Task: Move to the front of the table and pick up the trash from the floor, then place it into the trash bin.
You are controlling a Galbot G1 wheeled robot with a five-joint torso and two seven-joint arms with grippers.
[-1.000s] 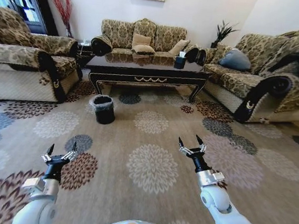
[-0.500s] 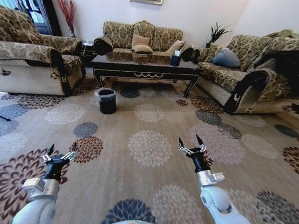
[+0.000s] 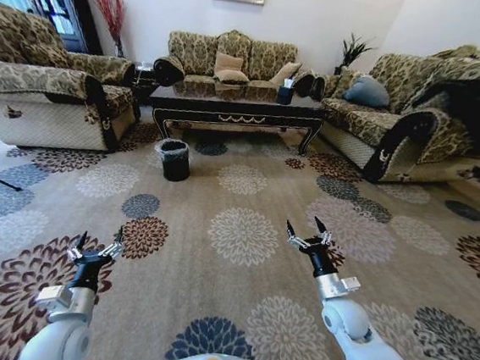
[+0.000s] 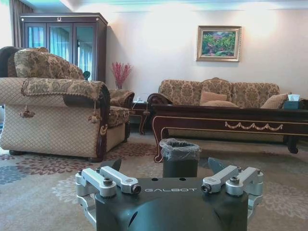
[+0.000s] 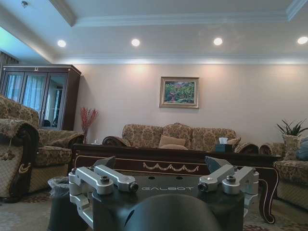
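Head view: a beige carpet with large round flower medallions (image 3: 243,231) spreads across most of the frame, ringed in the upper part by three sofas in brown-and-gold patterned fabric, one at upper left (image 3: 45,85), one at top centre (image 3: 230,60) and one at upper right (image 3: 417,112). In front of the centre sofa, upper middle of the frame, stands the long low coffee table of glossy dark wood with gold scroll ornament on its apron (image 3: 238,112); a small black box with white tissue (image 3: 284,92) sits near its right end. Just below the table's left end, on the carpet and apart from its leg, stands the small round black trash bin with a greyish plastic liner bag (image 3: 174,158); in the left wrist view the bin (image 4: 179,156) sits at centre, just above the gripper body. None of the trash can be made out on the floor. The right gripper (image 3: 307,232) hangs at lower right of centre, its fingers spread apart and holding nothing. The left gripper (image 3: 98,244) hangs at lower left, likewise spread and empty.
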